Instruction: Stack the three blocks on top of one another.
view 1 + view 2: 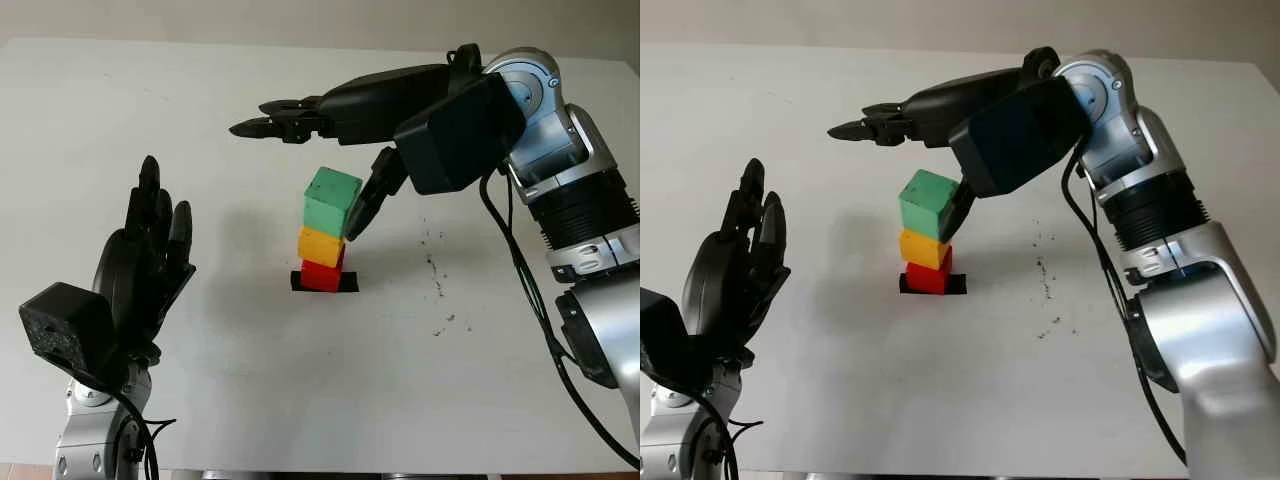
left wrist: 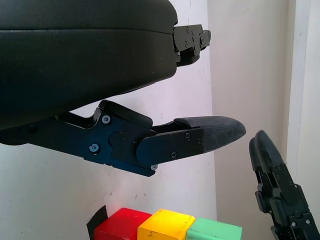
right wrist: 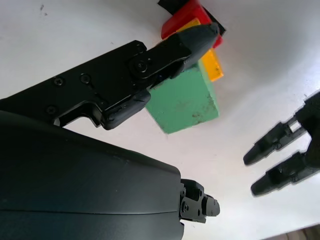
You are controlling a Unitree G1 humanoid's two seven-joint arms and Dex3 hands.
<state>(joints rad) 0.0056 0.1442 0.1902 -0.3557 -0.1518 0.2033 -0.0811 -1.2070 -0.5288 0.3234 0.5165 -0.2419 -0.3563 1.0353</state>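
White table (image 1: 250, 380), plainly visible green block (image 1: 331, 199).

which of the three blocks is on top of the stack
The green block, sitting tilted above the yellow block and the red block, beside the right hand.

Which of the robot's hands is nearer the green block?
Right. The right hand is open over the green block, thumb alongside it. The left hand is open, well off to the stack's left.
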